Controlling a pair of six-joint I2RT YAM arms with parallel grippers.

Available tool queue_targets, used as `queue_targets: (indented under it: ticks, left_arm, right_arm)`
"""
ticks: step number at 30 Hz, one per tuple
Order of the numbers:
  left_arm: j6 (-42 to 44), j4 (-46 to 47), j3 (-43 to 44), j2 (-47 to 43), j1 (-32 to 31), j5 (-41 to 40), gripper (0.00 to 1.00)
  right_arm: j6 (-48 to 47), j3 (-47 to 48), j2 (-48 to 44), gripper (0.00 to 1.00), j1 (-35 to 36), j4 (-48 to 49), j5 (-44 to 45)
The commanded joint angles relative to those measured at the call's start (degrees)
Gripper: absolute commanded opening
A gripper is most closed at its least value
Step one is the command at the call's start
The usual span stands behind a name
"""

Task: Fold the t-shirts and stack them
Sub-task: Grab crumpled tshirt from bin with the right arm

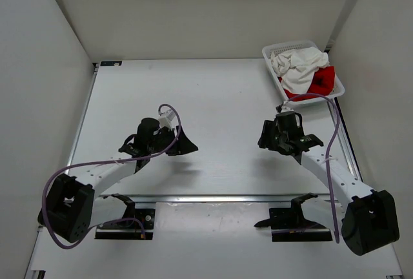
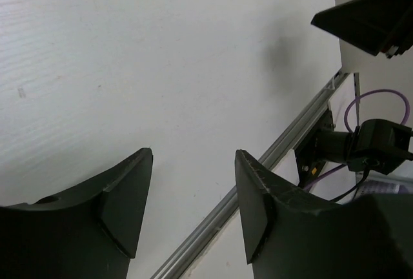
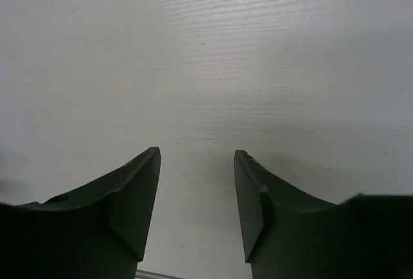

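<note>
Both your left gripper (image 2: 193, 153) and right gripper (image 3: 197, 152) hang open, empty. Start: pull the white shirt (image 1: 297, 61) from the basket (image 1: 287, 45), table's (image 1: 213, 98) far right corner.

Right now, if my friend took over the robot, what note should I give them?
Left gripper: open, empty, above the bare table.
Right gripper: open, empty, also over the table, nearer the basket.
Shirts: the white t-shirt and red t-shirt lie crumpled in the basket at the far right corner. No other shirt shows.
Done: nothing folded or stacked.
Left: take each shirt out, fold it, stack them.
</note>
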Motion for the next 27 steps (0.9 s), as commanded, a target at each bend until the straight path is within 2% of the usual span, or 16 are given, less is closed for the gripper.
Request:
queue_targets:
  ticks: [1, 4, 5, 6, 8, 9, 11, 16, 19, 21, 23, 25, 27]
  left_arm:
    - [0.15, 2.32, 1.50, 0.85, -1.97, 0.02, 0.65]
    - [-0.73, 5.48, 0.45, 0.68, -1.18, 2.57, 0.65]
    - [-0.82, 6.27, 0.45, 0.59, -1.62, 2.58, 0.65]
    - [-0.65, 6.37, 0.27, 0.76, -2.23, 2.41, 0.65]
    - [-0.56, 6.19, 0.36, 1.37, -4.68, 0.65, 0.60]
    - [-0.64, 6.28, 0.36, 1.64, -5.22, 0.82, 0.57]
    - [-1.34, 6.81, -0.17, 2.08, -6.80, 0.30, 0.51]
    - [-2.49, 10.41, -2.80, 1.37, -11.11, -1.20, 0.52]
    - [-2.75, 11.73, -4.47, 2.08, -11.90, -0.76, 0.52]
    - [-2.84, 12.69, -5.09, 2.26, -12.08, -0.85, 0.53]
    - [-2.40, 12.35, -4.22, 2.69, -12.95, -1.20, 0.52]
    - [-1.88, 12.17, -3.95, 3.31, -13.92, -1.81, 0.52]
    - [-2.13, 12.78, -4.04, 3.92, -14.28, -1.64, 0.53]
  right_arm:
    - [-0.40, 3.08, 0.83, 0.48, -1.86, 0.17, -0.91]
    - [-1.28, 8.69, 4.08, 0.41, -3.18, -0.54, -1.17]
    - [-1.63, 9.41, 4.53, 0.32, -4.23, -0.45, -1.25]
    - [-1.81, 10.90, 5.92, 0.30, -5.02, -0.45, -1.08]
    - [-2.25, 14.31, 8.91, 0.09, -7.91, 0.17, -2.40]
    - [-2.60, 17.12, 10.15, 0.03, -9.15, -0.27, -2.40]
    - [-3.82, 21.35, 13.22, 0.00, -10.56, -0.54, -1.69]
    - [-7.96, 35.66, 24.72, 0.00, -18.55, -0.36, 0.86]
    - [-9.19, 43.66, 31.77, 0.12, -22.69, 0.16, 1.91]
    - [-10.33, 48.25, 37.46, 0.30, -25.06, 0.43, 1.21]
    - [-10.77, 55.78, 42.20, 0.40, -26.03, -0.53, 0.77]
    - [-11.12, 61.84, 47.23, 0.45, -26.91, -2.46, 0.86]
    - [-10.95, 67.58, 52.07, 0.46, -27.44, -4.57, 1.47]
